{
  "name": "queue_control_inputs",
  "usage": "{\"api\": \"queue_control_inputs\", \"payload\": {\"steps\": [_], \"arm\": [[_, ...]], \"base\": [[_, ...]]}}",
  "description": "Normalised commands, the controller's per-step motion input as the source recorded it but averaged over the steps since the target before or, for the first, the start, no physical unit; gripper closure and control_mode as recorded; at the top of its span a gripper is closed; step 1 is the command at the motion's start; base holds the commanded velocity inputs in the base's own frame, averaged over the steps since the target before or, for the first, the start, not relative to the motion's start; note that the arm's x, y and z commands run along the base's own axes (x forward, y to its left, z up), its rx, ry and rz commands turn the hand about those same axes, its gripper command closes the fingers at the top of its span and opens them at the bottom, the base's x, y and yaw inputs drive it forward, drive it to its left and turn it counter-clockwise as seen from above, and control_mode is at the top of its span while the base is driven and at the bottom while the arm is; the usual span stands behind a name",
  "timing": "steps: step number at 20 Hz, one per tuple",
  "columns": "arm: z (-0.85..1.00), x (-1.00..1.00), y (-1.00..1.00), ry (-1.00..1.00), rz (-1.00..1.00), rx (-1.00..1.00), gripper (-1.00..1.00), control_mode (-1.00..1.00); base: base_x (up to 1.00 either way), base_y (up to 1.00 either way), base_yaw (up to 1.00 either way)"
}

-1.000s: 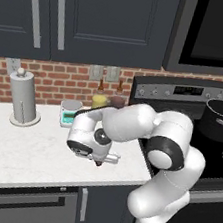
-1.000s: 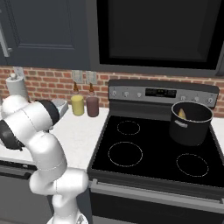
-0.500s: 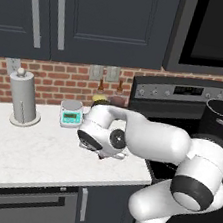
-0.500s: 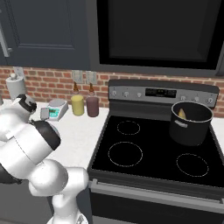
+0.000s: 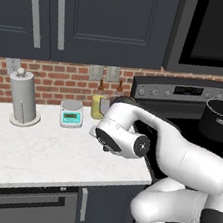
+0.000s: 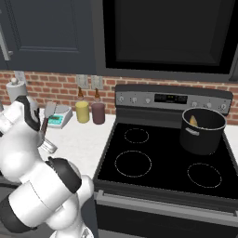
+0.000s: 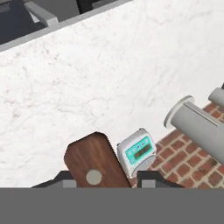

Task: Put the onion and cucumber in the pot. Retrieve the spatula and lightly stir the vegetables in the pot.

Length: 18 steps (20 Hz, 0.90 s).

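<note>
The claw (image 7: 107,181) gripped the spatula (image 7: 95,161) by its handle, above the table (image 7: 109,78) beside the scale (image 7: 137,151). The hold looked near the end; a swing toward the pot (image 6: 202,130) could twist the tool loose.

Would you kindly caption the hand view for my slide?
Spatula handle between the gripper fingertips, above white counter, scale and paper towel roll.
</note>
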Motion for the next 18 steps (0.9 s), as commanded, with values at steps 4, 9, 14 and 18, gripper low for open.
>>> {"api": "queue_control_inputs", "payload": {"steps": [4,9,14,18], "arm": [[1.00,-0.38,0.09,0.11,-0.21,0.17,1.00,-1.00],[1.00,-0.09,0.21,0.03,-0.09,0.04,1.00,-1.00],[1.00,-0.03,0.02,-0.02,0.01,-0.27,1.00,-1.00],[1.00,-0.12,0.00,-0.03,0.07,-0.60,1.00,-1.00]], "base": [[0.00,0.00,0.00],[0.00,0.00,0.00],[0.00,0.00,0.00],[0.00,0.00,0.00]]}}
